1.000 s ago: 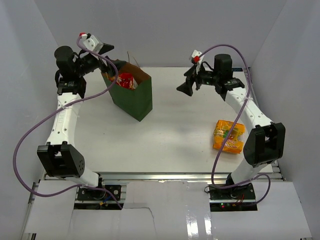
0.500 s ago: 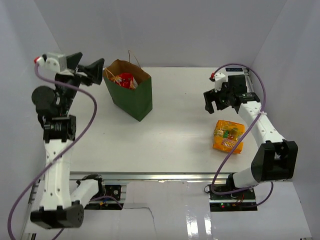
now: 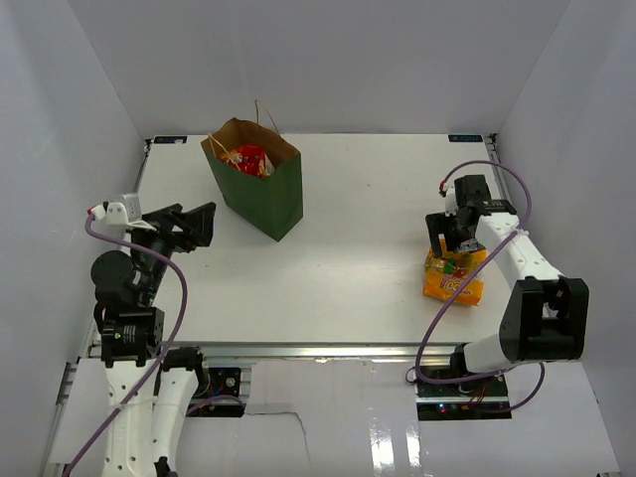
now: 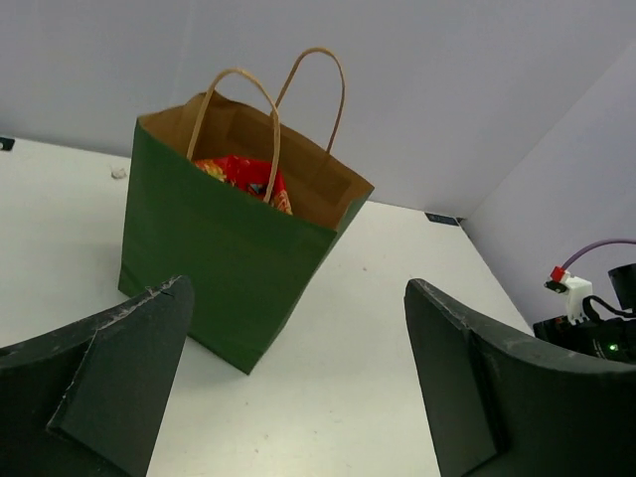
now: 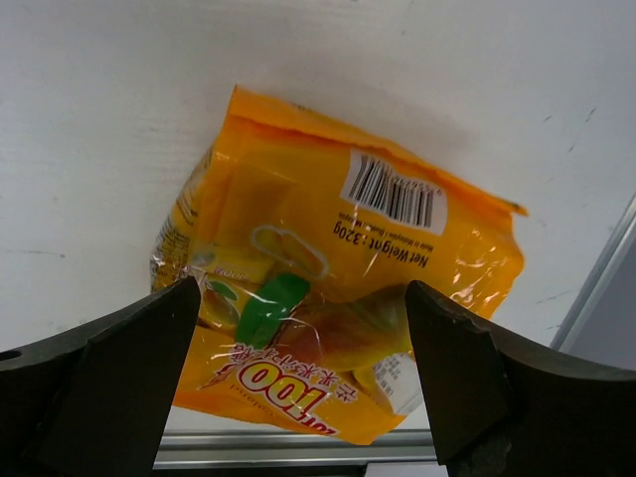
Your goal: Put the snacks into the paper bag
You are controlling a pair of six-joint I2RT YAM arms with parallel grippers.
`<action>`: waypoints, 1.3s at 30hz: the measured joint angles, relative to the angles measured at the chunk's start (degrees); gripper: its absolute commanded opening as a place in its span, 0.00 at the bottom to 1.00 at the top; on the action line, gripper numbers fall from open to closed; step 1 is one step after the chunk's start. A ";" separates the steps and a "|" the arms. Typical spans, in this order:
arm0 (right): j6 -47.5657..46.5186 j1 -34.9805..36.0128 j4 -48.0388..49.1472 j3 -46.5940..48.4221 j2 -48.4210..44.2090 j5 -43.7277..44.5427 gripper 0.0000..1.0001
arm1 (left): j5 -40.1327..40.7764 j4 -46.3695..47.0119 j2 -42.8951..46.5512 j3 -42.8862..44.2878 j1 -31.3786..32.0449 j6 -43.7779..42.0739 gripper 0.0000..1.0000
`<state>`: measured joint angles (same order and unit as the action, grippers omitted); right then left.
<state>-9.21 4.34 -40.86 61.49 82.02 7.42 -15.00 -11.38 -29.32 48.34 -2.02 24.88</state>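
The orange bag (image 3: 454,275) is lying on the desk (image 3: 348,258) at 4 o'clock, not packed yet. The right hand (image 5: 298,333) is hanging just over it, spread wide, a finger on each side. The left hand (image 3: 194,227) is hanging at 9 o'clock, wide and empty. The paper bag (image 3: 260,194) is standing at 11 o'clock, holding the red bag (image 3: 250,159).

place: looks like a robotics lab test cell, pretty clearly
walls: plain white panels (image 3: 328,60) boxing things in at 9, 12 and 3 o'clock
table: flat white top (image 3: 338,283), workbench style
frame: aluminium rail (image 3: 328,351) running along 6 o'clock
robots: left arm (image 3: 127,298) and right arm (image 3: 522,253) mounted at that rail, purple cables (image 3: 433,320) looping off them
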 measured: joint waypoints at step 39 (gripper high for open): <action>-26.95 -5.51 -2.54 6.01 11.30 -61.57 0.08 | -2.69 -8.76 10.27 -4.09 0.00 6.16 0.98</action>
<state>-36.16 -1.17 -43.40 67.51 93.32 -54.15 -17.69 -20.14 -19.05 44.25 -2.02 31.05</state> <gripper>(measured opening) 0.092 0.975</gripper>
